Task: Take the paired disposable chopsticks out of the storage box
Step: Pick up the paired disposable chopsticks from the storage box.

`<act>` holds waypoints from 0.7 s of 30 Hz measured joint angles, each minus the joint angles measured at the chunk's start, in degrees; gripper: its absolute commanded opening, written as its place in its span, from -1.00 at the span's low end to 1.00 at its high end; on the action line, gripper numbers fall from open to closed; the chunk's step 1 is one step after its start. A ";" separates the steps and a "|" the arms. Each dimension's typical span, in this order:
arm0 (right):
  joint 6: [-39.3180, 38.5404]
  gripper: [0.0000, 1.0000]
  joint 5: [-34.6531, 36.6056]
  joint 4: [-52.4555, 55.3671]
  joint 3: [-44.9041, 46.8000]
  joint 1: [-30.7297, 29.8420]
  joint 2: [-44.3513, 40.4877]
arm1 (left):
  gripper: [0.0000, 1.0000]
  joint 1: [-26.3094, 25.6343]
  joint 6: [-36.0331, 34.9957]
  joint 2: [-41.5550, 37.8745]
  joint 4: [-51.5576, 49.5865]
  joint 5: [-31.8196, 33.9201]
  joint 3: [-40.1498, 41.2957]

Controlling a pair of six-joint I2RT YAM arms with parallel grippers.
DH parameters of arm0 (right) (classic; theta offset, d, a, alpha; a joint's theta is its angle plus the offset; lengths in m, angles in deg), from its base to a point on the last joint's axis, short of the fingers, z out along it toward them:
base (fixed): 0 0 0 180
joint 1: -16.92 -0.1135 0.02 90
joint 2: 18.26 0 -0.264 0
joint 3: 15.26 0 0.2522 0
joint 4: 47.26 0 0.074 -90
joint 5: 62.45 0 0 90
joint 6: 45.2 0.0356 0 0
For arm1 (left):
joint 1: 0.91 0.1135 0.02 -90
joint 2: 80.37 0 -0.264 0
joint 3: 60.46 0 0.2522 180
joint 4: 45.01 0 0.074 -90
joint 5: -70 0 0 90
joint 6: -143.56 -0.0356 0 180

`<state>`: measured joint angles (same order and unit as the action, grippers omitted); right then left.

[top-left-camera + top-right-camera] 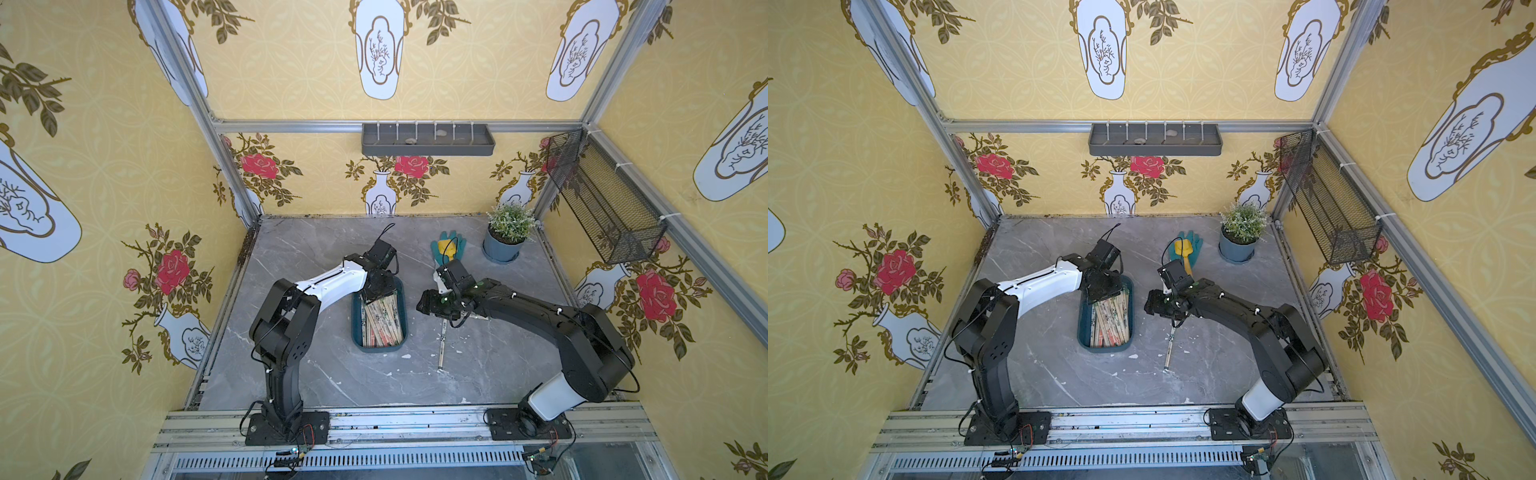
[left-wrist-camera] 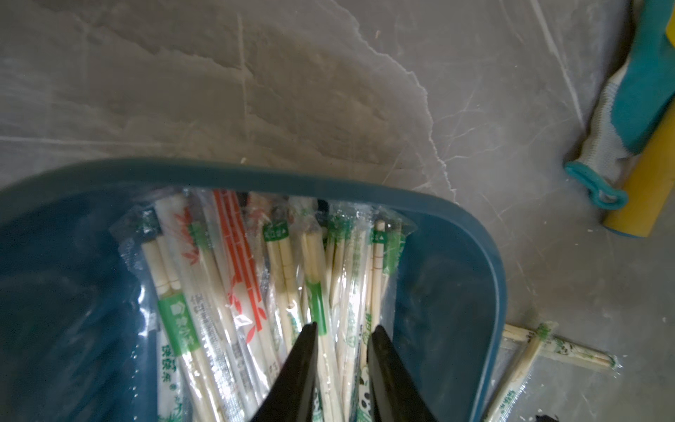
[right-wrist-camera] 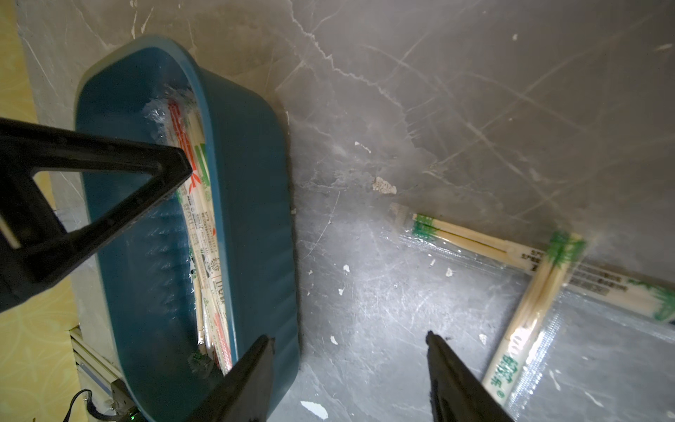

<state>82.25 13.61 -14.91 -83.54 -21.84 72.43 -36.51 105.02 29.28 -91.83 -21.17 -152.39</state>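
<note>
**Item:** storage box (image 1: pixel 378 349), dark teal, at the middle of the desk (image 1: pixel 332 374), its long sides running from the near edge toward the far edge.

**Contents:** the paired disposable chopsticks (image 1: pixel 380 322), a dense stack in clear wrappers that fills most of the box.

**Out of the box:** two loose pairs (image 3: pixel 548 255), crossed and flat on the desk, just beside the box toward the right edge.

**Progress, as judged:** early. Two pairs are out and the bulk is left to lift.

**Left end effector** (image 2: pixel 343 329): down in the far end of the box, fingers narrowly apart astride a few wrapped pairs. Whether it pinches them cannot be told.

**Right end effector** (image 3: pixel 349 336): fingers wide apart and empty, over bare desk between the box and the loose pairs.

**Markings:** green label bands with Chinese characters, too blurred to read; a red-orange bamboo print; a panda print (image 2: pixel 363 396). No brand is legible.
</note>
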 measured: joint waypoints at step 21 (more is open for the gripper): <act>-0.04 0.36 -1.49 -2.38 1.79 1.99 -0.17 | -0.83 -0.68 -1.57 4.98 -2.69 2.38 -3.52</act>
<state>82.21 12.13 -17.30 -81.75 -19.85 72.26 -37.18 103.45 34.26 -94.52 -18.79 -155.91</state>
